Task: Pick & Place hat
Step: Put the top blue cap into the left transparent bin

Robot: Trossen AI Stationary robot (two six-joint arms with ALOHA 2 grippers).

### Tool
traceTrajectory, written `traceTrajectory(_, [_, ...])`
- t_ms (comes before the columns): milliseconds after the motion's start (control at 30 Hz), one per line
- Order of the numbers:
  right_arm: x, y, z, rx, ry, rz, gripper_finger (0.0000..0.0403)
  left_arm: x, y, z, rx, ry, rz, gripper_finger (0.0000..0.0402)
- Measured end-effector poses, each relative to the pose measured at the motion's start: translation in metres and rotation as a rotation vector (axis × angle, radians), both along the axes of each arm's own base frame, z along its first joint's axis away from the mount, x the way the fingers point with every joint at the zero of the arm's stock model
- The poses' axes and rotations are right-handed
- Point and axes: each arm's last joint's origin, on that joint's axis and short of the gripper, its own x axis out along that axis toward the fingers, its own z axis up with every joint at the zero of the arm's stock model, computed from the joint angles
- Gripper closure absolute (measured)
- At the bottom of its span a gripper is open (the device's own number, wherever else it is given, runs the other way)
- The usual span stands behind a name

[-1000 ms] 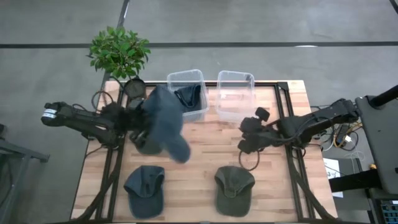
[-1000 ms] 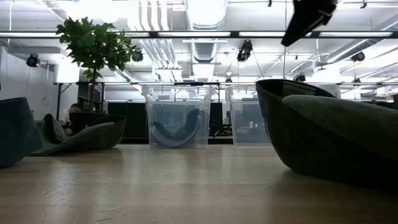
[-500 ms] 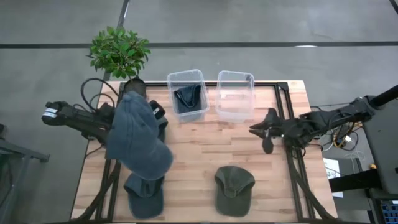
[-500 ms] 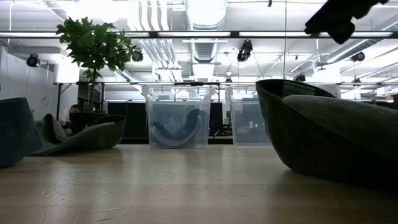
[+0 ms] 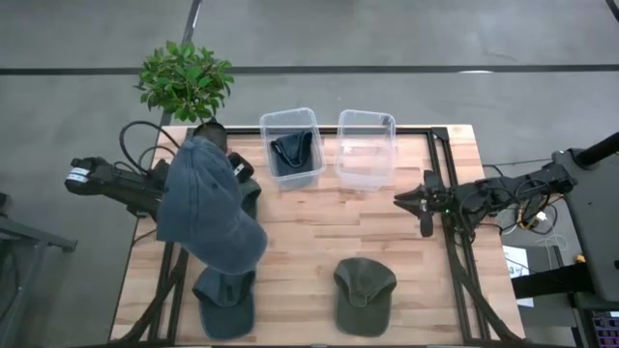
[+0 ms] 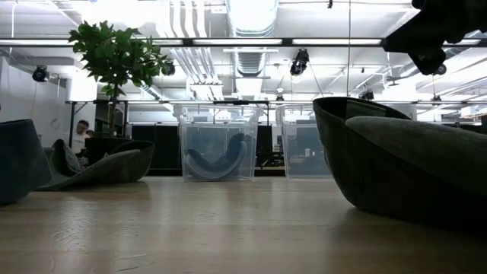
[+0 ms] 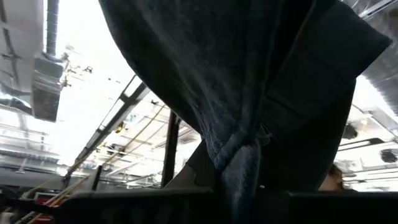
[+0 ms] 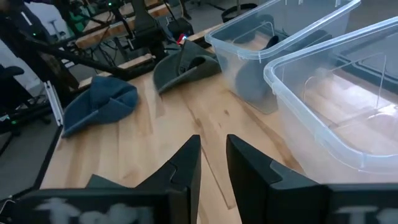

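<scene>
Blue and green hats on pale wood
Raised hat slate blue; lower-right hat olive green; bins clear; table light striped wood.

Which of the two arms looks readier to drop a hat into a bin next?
The left. Its fingers already hold the blue hat lifted beside the bins, while the right fingers hover empty near the table's right edge.

You've got a wooden table on a grey concrete floor, a leafy potted plant at its back left corner, and an open hall behind with exposed ceiling ducts, bright strip lights and a person far off.
</scene>
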Motion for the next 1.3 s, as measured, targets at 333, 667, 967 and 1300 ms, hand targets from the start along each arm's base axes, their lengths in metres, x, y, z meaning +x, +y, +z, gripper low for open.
traceTrajectory(333, [0.000,0.000,0.000,-0.039,0.001,0.011,0.0325,0.026,0.008,-0.015,-0.252,0.325,0.289,0.0398])
traceTrajectory(667, [0.000,0.000,0.000,-0.045,0.002,0.008,0.0327,0.061,0.014,-0.001,-0.420,0.728,0.667,0.0398])
traceTrajectory(967, [0.000,0.000,0.000,-0.038,-0.003,0.007,0.0331,0.093,0.011,0.019,-0.382,0.912,0.834,0.0398])
traceTrajectory(1300, [0.000,0.000,0.001,-0.037,-0.006,0.011,0.0321,0.107,0.010,0.013,-0.175,0.968,1.129,0.0398])
